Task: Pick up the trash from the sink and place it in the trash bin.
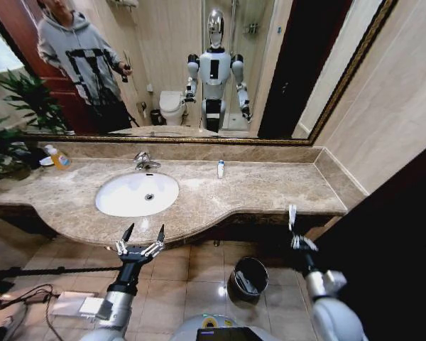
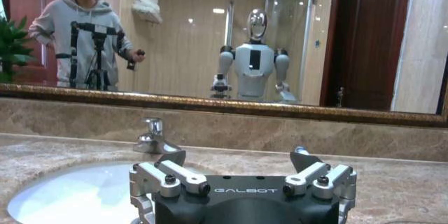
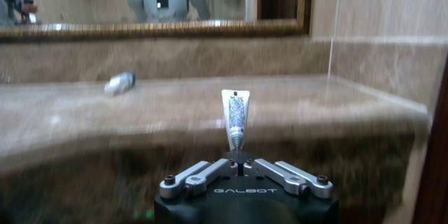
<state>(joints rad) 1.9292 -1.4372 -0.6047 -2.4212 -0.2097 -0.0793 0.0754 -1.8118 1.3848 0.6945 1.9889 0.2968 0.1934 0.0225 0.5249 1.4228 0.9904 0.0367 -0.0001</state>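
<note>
The white oval sink [image 1: 124, 201] is set in the beige marble countertop, and nothing but its drain shows in the basin. My right gripper [image 1: 293, 240] is below the counter's front edge at the right, shut on a flat white tube [image 1: 292, 215] of trash that points upward. In the right wrist view the same tube [image 3: 235, 115] stands up from between the closed fingers. A small white bottle [image 1: 220, 169] with a blue mark stands on the counter by the mirror. The black trash bin [image 1: 247, 278] sits on the floor in front of the counter. My left gripper [image 1: 143, 238] is open in front of the sink [image 2: 77, 195].
A chrome faucet [image 1: 143, 162] stands behind the basin. An orange soap bottle [image 1: 59, 158] and a green plant [image 1: 14, 114] are at the counter's left end. A dark door panel [image 1: 405, 241] is close on the right. Cables lie on the tiled floor at left [image 1: 28, 295].
</note>
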